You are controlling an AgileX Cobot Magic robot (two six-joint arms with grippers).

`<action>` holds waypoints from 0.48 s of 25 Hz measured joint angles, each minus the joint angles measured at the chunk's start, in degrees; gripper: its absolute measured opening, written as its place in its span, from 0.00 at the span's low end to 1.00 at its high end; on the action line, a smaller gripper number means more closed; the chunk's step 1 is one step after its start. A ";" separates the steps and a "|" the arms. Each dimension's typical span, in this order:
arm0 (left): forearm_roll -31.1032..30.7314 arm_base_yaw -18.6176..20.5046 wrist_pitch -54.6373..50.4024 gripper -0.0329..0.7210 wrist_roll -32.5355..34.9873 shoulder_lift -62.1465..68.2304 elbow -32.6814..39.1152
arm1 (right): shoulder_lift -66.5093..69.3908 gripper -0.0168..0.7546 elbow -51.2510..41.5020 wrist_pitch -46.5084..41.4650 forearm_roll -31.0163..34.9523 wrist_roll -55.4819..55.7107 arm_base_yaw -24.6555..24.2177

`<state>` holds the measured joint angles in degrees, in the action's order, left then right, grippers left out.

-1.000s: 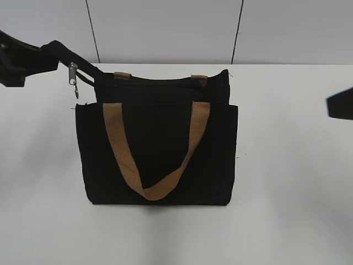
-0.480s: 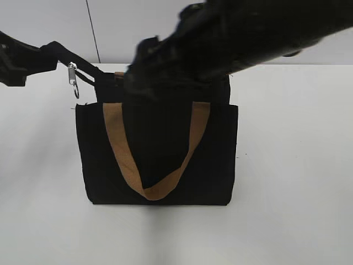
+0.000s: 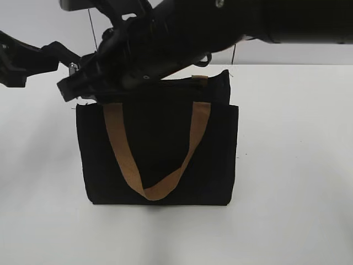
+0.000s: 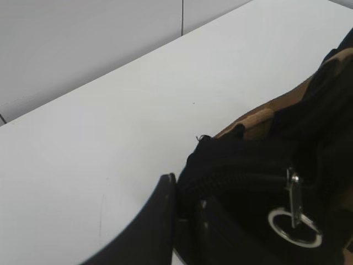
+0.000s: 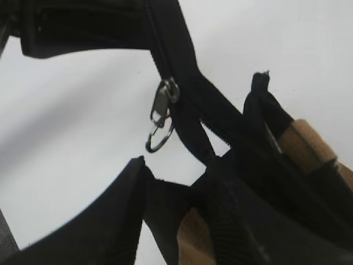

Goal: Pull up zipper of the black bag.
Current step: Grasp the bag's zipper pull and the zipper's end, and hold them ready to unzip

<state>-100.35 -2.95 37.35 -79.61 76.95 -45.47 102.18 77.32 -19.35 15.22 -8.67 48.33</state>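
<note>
a white tabletop carries the black bag, standing upright near the middle, its tan handle hanging in a loop down the front panel. the right arm reaches in from the upper right across the bag's top to its upper left corner; the right gripper sits just below the zipper, and its jaws are about half open. the left gripper has its jaws closed on the end of the zipper tape, stretched out left of the bag. the small silver pull tab dangles from that tape.
</note>
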 joint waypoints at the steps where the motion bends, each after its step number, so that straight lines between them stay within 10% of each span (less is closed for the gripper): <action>1: -0.04 0.00 0.14 0.07 0.13 0.00 0.00 | 0.42 0.38 0.66 0.00 0.17 -0.06 0.00; 12: -0.04 0.00 0.52 0.07 0.61 0.00 0.00 | 2.68 0.37 1.36 2.85 1.01 -2.65 2.59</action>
<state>-100.39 -2.95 37.87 -79.00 76.95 -45.47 104.86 78.68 -16.49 16.23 -11.32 50.91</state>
